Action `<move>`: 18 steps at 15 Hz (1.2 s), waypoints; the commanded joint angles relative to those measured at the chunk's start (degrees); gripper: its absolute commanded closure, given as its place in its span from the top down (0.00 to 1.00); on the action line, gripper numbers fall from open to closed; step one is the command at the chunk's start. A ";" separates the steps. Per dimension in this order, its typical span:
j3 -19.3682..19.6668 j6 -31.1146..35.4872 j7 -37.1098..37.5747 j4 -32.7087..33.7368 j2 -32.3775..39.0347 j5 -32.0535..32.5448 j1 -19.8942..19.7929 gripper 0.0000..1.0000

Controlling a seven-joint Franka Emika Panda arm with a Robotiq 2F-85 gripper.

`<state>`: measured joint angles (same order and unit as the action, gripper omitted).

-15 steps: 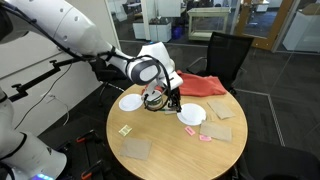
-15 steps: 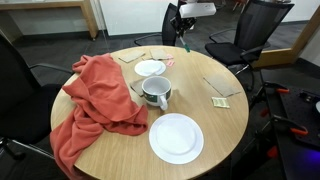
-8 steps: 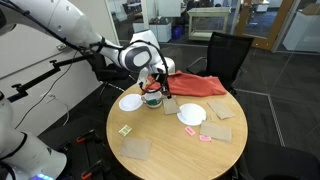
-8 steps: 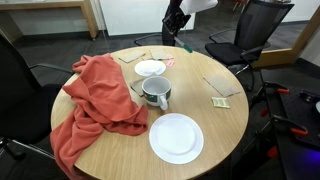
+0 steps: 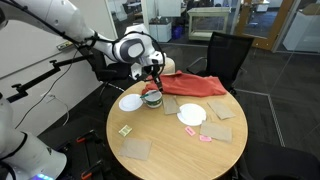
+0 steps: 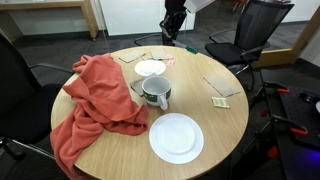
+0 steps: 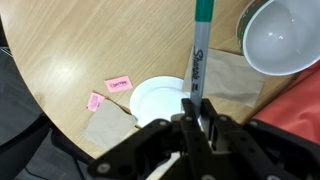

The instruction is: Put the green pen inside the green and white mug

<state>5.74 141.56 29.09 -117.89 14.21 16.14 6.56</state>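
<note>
Wooden round table [image 6: 225, 125] bears a rumpled red cloth [image 6: 95, 100] and, just beside it, the short green and white mug [image 6: 155, 93]. Raised over the tabletop, the black gripper [image 7: 197, 112] pinches the slim green pen [image 7: 201, 45] away from the mug.

Exterior views opposite across table [image 5: 170, 140], wrist view looking down

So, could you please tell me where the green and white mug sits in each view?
Exterior view: green and white mug left of centre on the table.
Exterior view: mid-table.
Wrist view: top right corner.
Shared landmark: the red cloth beside it.
</note>
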 commanded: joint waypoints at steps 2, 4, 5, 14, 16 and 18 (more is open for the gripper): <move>-0.14 -0.09 -0.05 0.06 0.14 0.01 -0.44 0.13; -0.09 -0.08 -0.05 0.06 0.15 0.01 -0.53 0.13; -0.09 -0.08 -0.05 0.06 0.15 0.01 -0.53 0.13; -6.42 2.33 -26.82 2.12 1.46 -14.42 -5.04 0.03; -8.24 1.16 -35.41 3.16 1.57 -18.37 -6.46 0.03; -9.93 -0.14 -44.15 4.27 1.94 -21.64 -7.94 0.03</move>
<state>-1.27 143.80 -4.31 -116.15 15.32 -1.33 1.37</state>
